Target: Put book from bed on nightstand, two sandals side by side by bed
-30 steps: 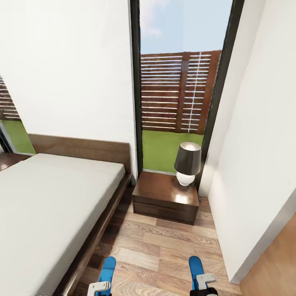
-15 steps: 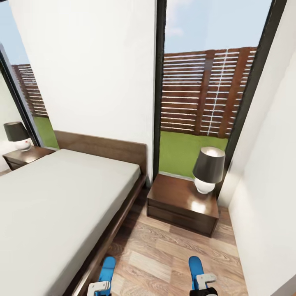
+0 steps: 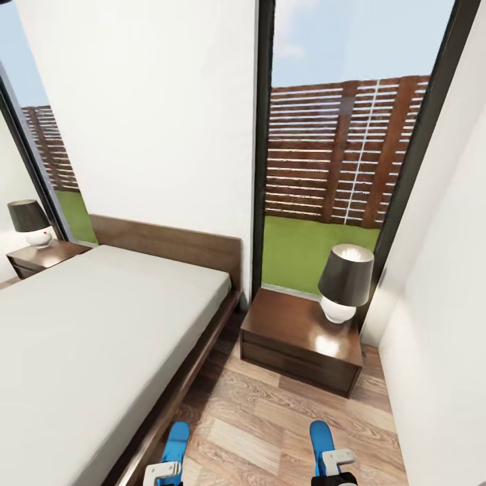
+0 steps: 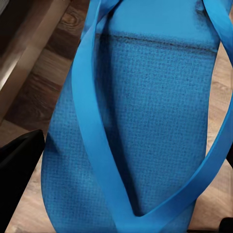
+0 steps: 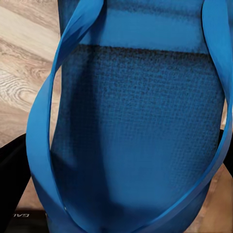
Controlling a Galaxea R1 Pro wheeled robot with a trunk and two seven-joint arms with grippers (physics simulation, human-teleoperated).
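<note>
Head view: the bed (image 3: 101,324) occupied the left, its dark frame edge bordering a strip of wooden floor (image 3: 270,418) that ran to the nightstand (image 3: 297,341), which carried a lamp (image 3: 344,280). A white wall (image 3: 439,324) closed the right side. The left gripper (image 3: 165,472) and right gripper (image 3: 334,466) each carried a blue sandal.

Left wrist view: the left sandal (image 4: 145,121) was gripped, above floor beside the bed frame.

Right wrist view: the right sandal (image 5: 141,126) was gripped, above open floor.
</note>
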